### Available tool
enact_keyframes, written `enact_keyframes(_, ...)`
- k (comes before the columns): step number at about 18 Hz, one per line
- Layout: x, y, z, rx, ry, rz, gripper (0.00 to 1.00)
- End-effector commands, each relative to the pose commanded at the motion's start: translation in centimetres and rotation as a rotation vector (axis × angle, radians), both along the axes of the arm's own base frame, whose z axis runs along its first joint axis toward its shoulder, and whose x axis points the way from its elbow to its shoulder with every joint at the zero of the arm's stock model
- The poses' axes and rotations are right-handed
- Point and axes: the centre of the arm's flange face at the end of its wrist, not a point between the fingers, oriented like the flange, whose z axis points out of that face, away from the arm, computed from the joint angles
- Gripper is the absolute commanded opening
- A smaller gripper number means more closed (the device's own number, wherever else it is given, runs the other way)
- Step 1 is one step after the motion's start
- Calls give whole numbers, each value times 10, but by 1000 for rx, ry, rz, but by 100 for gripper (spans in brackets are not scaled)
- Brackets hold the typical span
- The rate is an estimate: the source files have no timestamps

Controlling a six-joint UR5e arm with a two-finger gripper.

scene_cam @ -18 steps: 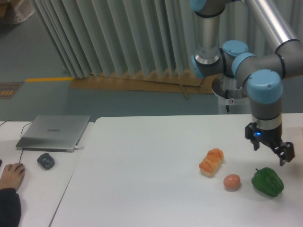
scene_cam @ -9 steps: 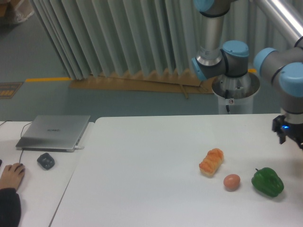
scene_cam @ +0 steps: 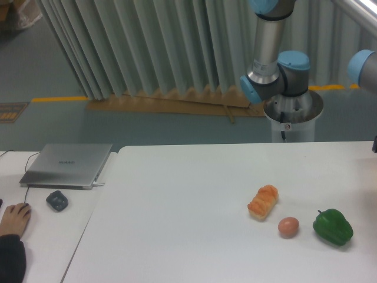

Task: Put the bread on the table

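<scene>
The bread (scene_cam: 263, 201) lies on the tabletop (scene_cam: 177, 200), beside the egg (scene_cam: 288, 226); the gripper has left view, fingers unseen.

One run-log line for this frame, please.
bread: resting on table, unheld | egg, pepper: right of it | gripper: out of frame

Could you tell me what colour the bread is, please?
Orange-golden; the bread shows clearly in the fixed camera view.

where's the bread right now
The bread lies on the white table, right of centre in the camera view, just up-left of the egg, with the green pepper further right.
</scene>
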Motion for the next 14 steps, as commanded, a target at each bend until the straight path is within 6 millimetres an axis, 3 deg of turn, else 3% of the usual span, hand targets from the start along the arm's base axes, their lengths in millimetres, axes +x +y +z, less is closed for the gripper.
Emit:
enact_keyframes(4,1,0,8,15,12,1,100)
enact_keyframes(14,3,1,5,14,8,7,100)
